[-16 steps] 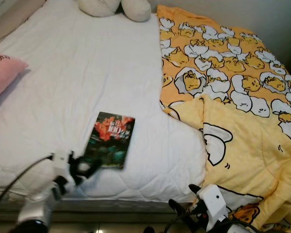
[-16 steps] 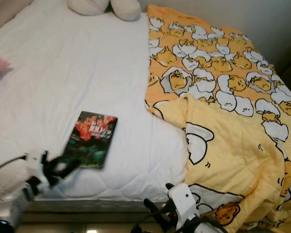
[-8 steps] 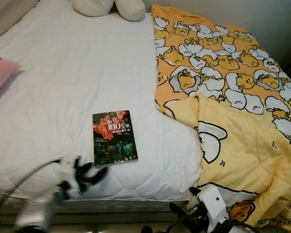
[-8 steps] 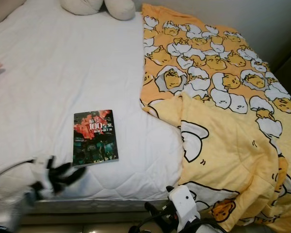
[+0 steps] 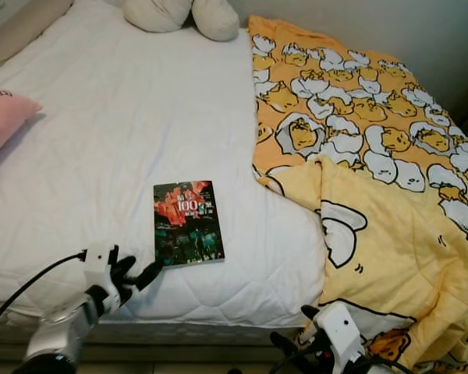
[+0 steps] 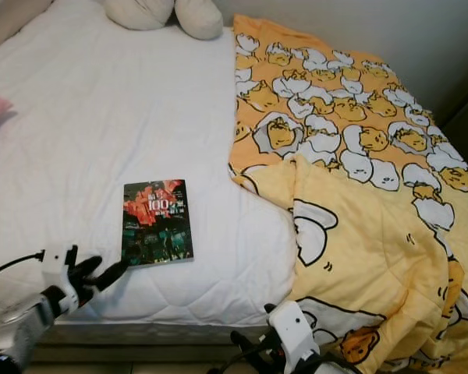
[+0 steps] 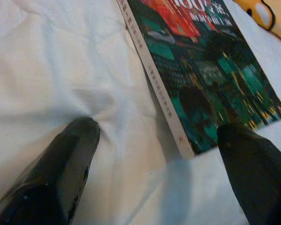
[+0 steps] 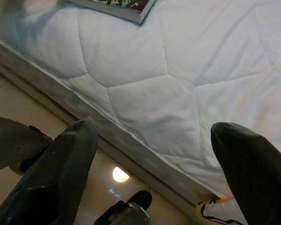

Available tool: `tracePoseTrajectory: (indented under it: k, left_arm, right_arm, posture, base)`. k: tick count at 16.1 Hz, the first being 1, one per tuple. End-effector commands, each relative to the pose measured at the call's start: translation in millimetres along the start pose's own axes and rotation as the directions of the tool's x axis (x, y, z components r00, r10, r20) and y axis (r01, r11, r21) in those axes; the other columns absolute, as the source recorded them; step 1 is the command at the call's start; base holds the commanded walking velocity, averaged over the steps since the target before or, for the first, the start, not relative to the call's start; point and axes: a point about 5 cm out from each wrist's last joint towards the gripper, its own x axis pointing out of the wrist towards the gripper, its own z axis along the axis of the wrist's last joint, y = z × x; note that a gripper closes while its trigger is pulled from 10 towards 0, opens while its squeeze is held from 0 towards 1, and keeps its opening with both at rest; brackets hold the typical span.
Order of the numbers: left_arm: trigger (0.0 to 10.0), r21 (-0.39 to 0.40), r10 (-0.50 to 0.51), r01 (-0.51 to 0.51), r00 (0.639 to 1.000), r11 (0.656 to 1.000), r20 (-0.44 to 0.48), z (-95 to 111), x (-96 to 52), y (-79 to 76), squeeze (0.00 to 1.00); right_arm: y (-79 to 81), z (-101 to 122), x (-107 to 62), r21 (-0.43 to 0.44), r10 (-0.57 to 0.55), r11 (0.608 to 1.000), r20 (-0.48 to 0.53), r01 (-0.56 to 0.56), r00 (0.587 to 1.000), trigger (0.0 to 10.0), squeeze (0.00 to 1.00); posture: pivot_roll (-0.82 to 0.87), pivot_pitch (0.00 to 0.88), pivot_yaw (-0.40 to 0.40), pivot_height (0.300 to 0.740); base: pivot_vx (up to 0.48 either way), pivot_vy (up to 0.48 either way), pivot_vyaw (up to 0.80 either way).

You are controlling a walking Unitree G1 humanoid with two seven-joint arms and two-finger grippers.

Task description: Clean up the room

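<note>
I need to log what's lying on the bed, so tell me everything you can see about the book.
The book is a thin paperback with a glossy dark cover in red and green, bearing "100" in white. It lies flat and closed, cover up, on the white quilted mattress near its front edge. The left gripper, fingers open, sits at its near corner; contact is unclear.

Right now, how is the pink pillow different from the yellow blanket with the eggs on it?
The pink pillow is small, with dark lettering; the yellow blanket is much bigger and covered in cartoon egg pictures. The pink pillow sits at the bed's left edge, while the yellow blanket spreads over the right side, rumpled and hanging over the near edge. Both are soft bedding lying on the white mattress.
</note>
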Motion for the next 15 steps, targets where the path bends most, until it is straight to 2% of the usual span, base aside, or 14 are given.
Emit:
tracePoseTrajectory:
  k: [1, 6, 8, 10, 13, 15]
  left_arm:
    - [10.0, 0.023, 0.040, -0.041, 0.999, 0.999, 0.025, 0.1, 7.7, -5.4, 0.00]
    - [10.0, -0.044, 0.043, -0.042, 0.999, 0.998, 0.017, -4.1, 21.8, -18.2, 0.00]
    - [10.0, -0.109, 0.067, -0.066, 0.998, 0.992, 0.010, -10.3, 26.9, -22.4, 0.00]
    - [10.0, -0.171, 0.039, -0.035, 0.999, 0.985, 0.020, -10.2, 34.1, -32.0, 0.00]
    - [10.0, -0.150, -0.043, 0.044, 0.999, 0.988, 0.011, -13.7, 40.0, -47.4, 0.00]
    - [10.0, -0.118, -0.061, 0.054, 0.996, 0.992, -0.059, -23.7, 44.6, -57.7, 0.00]
  right_arm:
    - [-4.9, -3.0, -4.7, -0.011, -0.011, 1.000, -0.015, 0.011, 1.000, 10.0, 0.00]
    - [-4.7, -4.9, -6.4, -0.010, -0.015, 1.000, -0.021, 0.015, 1.000, 10.0, 0.00]
    - [-3.8, -5.9, -6.5, -0.007, -0.014, 1.000, -0.025, 0.014, 1.000, 10.0, 0.00]
    - [-4.0, -7.0, -6.9, -0.005, -0.016, 1.000, -0.027, 0.015, 1.000, 10.0, 0.00]
    - [-5.9, -10.8, -8.2, 0.001, -0.024, 1.000, -0.036, 0.024, 0.999, 10.0, 0.00]
    - [-5.7, -13.9, -7.6, 0.006, -0.020, 1.000, -0.043, 0.020, 0.999, 10.0, 0.00]
  posture:
    - [0.09, 0.114, -0.170, 0.740]
    - [0.08, 0.114, -0.167, 0.740]
    - [0.07, 0.116, -0.165, 0.740]
    - [0.06, 0.119, -0.164, 0.740]
    - [0.07, 0.126, -0.164, 0.740]
    - [0.07, 0.133, -0.166, 0.740]
  base:
    - [0.000, 0.000, 0.00]
    - [0.000, 0.000, 0.00]
    - [0.000, 0.000, 0.00]
    - [0.000, 0.000, 0.00]
    - [0.000, 0.000, 0.00]
    - [0.000, 0.000, 0.00]
